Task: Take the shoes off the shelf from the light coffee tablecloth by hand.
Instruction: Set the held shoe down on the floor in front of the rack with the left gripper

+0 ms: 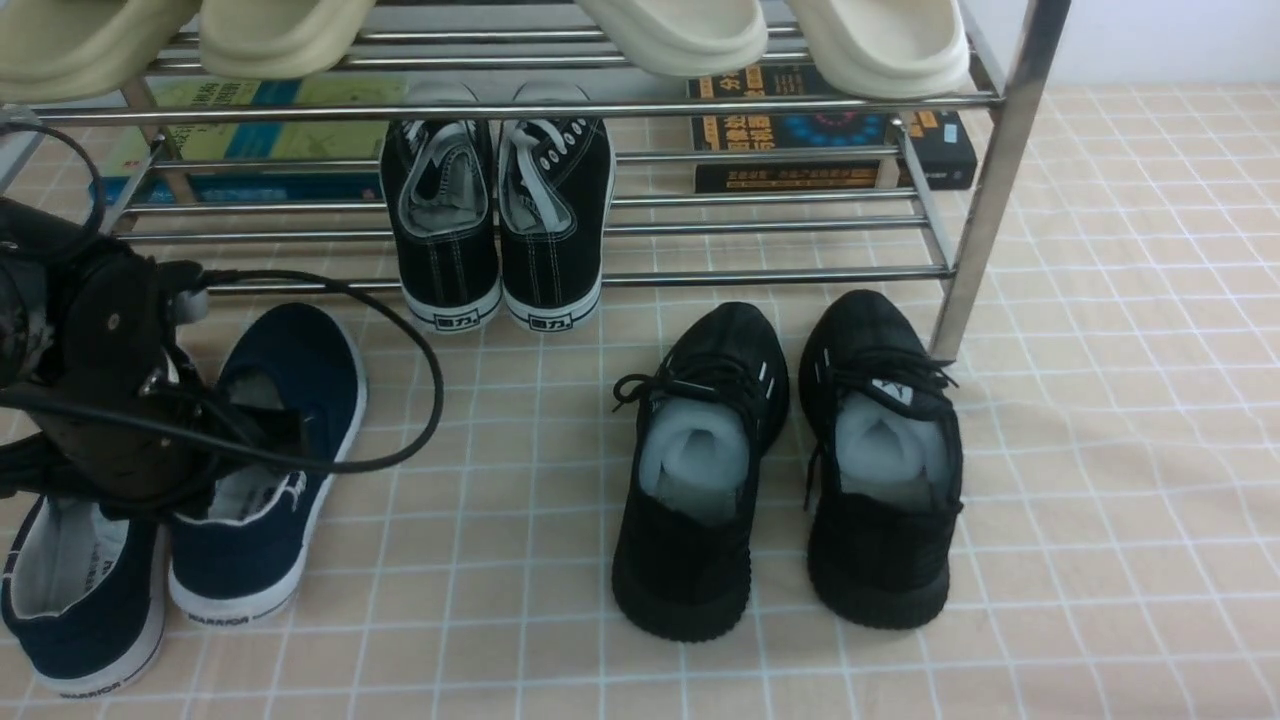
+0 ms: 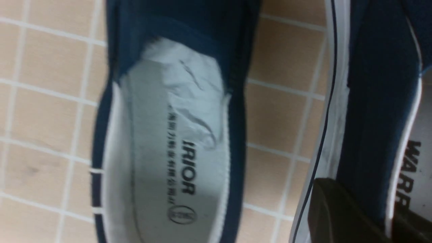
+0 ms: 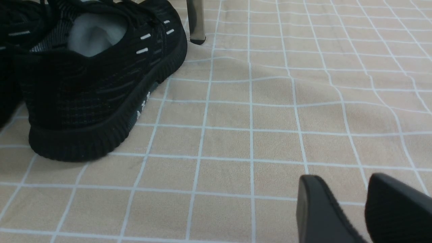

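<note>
**What my desk carries**

As far as I can see, my desk is covered by the light coffee tablecloth (image 1: 1100, 450), beige with a thin white grid and wrinkled on my right side. On my left the navy shoes (image 1: 290, 390) lie on the cloth, toes toward the shelf (image 1: 985, 200), the outer one nearer me. Near the middle the black knit sneakers (image 1: 700, 560) stand as a pair, soles down. The shelf's chrome posts rest on the cloth. Under its lower tubes a dark book (image 1: 830, 130) and a yellow-green book (image 1: 260, 140) appear to lie flat.
</note>
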Controlling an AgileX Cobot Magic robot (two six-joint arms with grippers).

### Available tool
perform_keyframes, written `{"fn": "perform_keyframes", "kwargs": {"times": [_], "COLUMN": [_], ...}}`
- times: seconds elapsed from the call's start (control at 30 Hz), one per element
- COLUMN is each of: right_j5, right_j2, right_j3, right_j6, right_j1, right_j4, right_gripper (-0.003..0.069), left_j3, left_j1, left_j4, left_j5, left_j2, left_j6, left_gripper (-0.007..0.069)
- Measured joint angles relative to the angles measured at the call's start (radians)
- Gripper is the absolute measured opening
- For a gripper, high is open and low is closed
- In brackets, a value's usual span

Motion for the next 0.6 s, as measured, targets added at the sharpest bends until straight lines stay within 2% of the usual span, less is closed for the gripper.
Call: {"fn": "perform_keyframes", "kwargs": {"times": [0.17, 0.3, 0.47, 0.53, 0.6], "right_j5": [0.0, 0.0, 0.0, 0.0, 0.0], "right_j2": [0.0, 0.0, 0.0, 0.0, 0.0], "right_j3": [0.0, 0.0, 0.0, 0.0, 0.0], "right_j6": [0.0, 0.0, 0.0, 0.0, 0.0], "right_j1": [0.0, 0.0, 0.0, 0.0, 0.0], "right_j4": [0.0, 0.0, 0.0, 0.0, 0.0], "right_gripper": [0.0239, 0.0239, 0.0239, 0.0239, 0.0239], "left_j3": [0.0, 0.0, 0.0, -0.005, -0.024], "left_j1": [0.0, 0.0, 0.0, 0.0, 0.0], "left_j4": [0.005, 0.01, -0.003, -0.017, -0.027], "left_j5": [-0.015, -0.037, -0.036, -0.012, 0.044], "left_j2": [0.0, 0.0, -0.012, -0.037, -0.081], "left_j6": [-0.003, -0.003, -0.003, -0.001, 0.015], "left_gripper": [0.004, 0.0118, 0.0285, 0.0324, 0.0329]}}
